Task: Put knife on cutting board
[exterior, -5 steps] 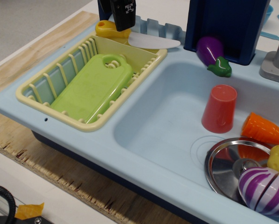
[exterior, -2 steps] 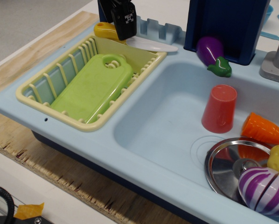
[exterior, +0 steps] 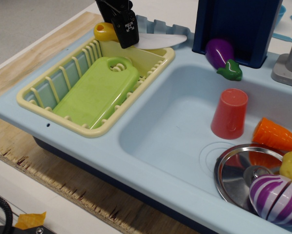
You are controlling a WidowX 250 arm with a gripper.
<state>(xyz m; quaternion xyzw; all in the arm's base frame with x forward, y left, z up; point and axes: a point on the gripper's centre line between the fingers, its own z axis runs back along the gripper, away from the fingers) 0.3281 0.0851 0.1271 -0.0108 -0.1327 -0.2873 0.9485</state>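
1. At the far left, the cream dish rack point(exterior: 33, 100) sits in the left basin of the blue toy sink point(exterior: 151, 161), and the light green cutting board point(exterior: 97, 92) lies slanted inside it, handle hole toward the back.
2. Above the rack's back rim the black gripper point(exterior: 120, 24) reaches down from the top edge, its fingers clamped on the knife point(exterior: 146, 40) where yellow handle meets white blade.
3. The knife hangs roughly level, handle to the left, blade pointing right over the rack's back corner, just beyond the board's handle end and not touching it.
4. The board's top face is bare; the rack walls ring it closely.
5. Right of the rack, the open basin holds a red cup point(exterior: 230, 113), with a purple eggplant point(exterior: 221, 56) on the back ledge and a carrot point(exterior: 277, 135) and metal lid point(exterior: 246, 175) at the far right.
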